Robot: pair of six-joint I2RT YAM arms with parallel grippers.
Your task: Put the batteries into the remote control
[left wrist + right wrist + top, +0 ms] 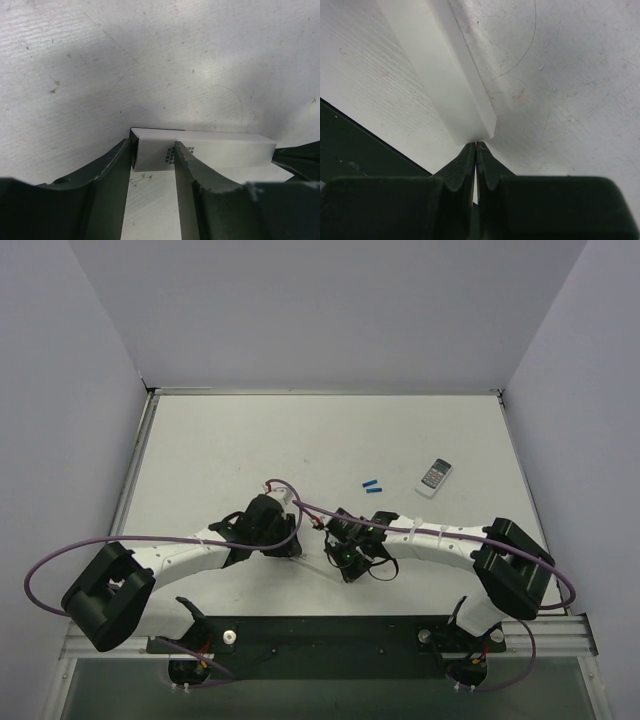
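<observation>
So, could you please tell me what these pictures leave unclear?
Left wrist view: whether the left end effector clamps the white bar; its fingers cover the contact.
Right wrist view: whether the shut right end effector pinches anything; fingertips hide it.
Top view: the batteries are too small to read polarity.

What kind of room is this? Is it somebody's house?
Probably a robot lab test booth, not a house: a left arm and right arm bolted to a base plate, a bare white table, and plain grey walls boxing it in.
</observation>
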